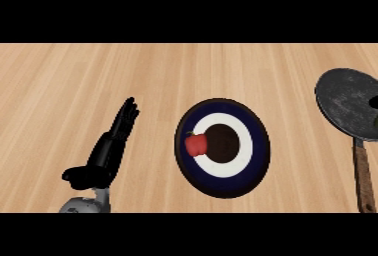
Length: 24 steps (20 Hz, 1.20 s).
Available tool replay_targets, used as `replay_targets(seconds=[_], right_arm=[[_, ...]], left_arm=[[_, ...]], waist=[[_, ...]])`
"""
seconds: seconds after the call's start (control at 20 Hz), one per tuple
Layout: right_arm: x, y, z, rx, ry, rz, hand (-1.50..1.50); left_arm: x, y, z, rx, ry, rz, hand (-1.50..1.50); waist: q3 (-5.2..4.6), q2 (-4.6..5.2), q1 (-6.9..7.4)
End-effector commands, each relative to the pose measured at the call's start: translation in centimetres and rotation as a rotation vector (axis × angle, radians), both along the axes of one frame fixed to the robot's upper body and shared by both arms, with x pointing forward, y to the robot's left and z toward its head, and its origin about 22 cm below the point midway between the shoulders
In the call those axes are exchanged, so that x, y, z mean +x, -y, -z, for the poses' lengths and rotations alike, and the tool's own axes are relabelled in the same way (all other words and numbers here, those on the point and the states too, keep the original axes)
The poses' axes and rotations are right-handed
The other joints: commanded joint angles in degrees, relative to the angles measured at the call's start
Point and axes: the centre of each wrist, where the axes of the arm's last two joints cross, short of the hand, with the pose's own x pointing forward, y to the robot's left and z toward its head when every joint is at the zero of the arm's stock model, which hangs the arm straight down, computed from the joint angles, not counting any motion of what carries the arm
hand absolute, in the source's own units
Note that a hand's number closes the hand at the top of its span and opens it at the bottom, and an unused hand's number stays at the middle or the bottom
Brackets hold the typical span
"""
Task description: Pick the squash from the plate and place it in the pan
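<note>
Red and small, the squash (196, 144) you're after sits on the left part of the dark blue and white plate (255, 165), mid-counter (111, 70). Your left hand (111, 150) rests just beside the plate, fingers straight, holding nothing. Your pan (345, 105) lies far right.

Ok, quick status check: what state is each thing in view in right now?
squash: red, on the plate, not yet picked up
plate: flat on the counter, holding the squash left of its centre
pan: on the counter at right, nothing seen in it, handle toward the robot
left hand: open, fingers straight, left of the plate, touching nothing
right hand: barely in view, over the pan at the right edge
</note>
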Motion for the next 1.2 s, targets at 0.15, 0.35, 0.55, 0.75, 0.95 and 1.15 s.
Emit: replay_targets(seconds=[0.15, 0.35, 0.55, 0.75, 0.95, 1.15], right_arm=[[-1.2, 1.1, 1.4, 0.279, 0.006, -0.134, -1.50], [-1.0, 1.8, 0.0, 0.230, 0.111, -0.161, -1.50], [-0.1, 0.8, -0.7, 0.153, 0.324, -0.166, -1.50], [-1.2, 2.4, -0.8, 0.204, 0.459, -0.124, -1.50], [-2.3, 3.0, 0.1, 0.286, 0.564, -0.197, -1.50], [-4.3, 4.1, 1.6, 0.370, 0.634, -0.288, -1.50]], left_arm=[[0.1, -0.7, -0.4, -0.005, -0.011, 0.016, 0.00], [-0.6, 0.0, -0.4, -0.010, 0.012, 0.020, 0.00], [0.9, -1.3, -1.1, 0.015, 0.006, 0.001, 0.00], [0.3, -0.5, -0.7, -0.007, -0.009, 0.000, 0.00], [0.2, -1.3, -0.5, -0.011, -0.016, -0.025, 0.00], [0.0, -0.5, -0.2, -0.007, -0.017, -0.045, 0.00]], waist=[[0.33, 0.56, 0.60], [0.14, 0.31, 1.09], [0.15, 0.21, 0.34], [0.07, -0.03, -0.16], [-0.18, -0.92, -1.77], [-0.28, -1.31, -2.75]])
